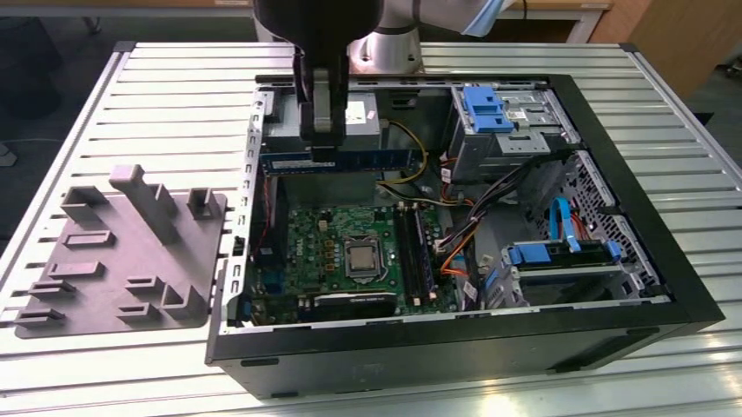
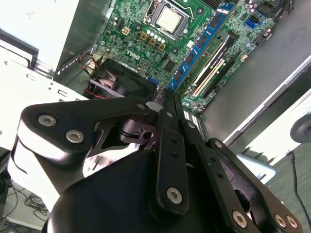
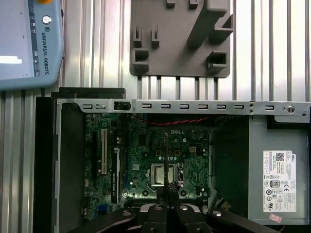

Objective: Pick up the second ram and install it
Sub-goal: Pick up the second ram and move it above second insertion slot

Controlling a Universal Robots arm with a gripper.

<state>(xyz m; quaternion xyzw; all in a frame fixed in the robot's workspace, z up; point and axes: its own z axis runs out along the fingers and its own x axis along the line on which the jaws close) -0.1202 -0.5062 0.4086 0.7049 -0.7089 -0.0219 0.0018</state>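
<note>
- Hand (image 1: 322, 153): clamped tight on the second ram (image 1: 377, 159), gripping off-centre, toward the stick's end at the exterior view's left.
- Second ram: blue stick held on edge in the air, over the motherboard (image 1: 308, 239) inside the open computer case (image 1: 464, 352).
- Long axis: runs across the exterior view, left to right.
- Memory slots (image 1: 411, 252): black, below the hand and toward the exterior view's right, running near to far, crosswise to the stick.

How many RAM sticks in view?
1 for certain: the second ram, clamped in the gripper and held level above the open case. Another may be seated in the memory slots; cannot tell.
</note>
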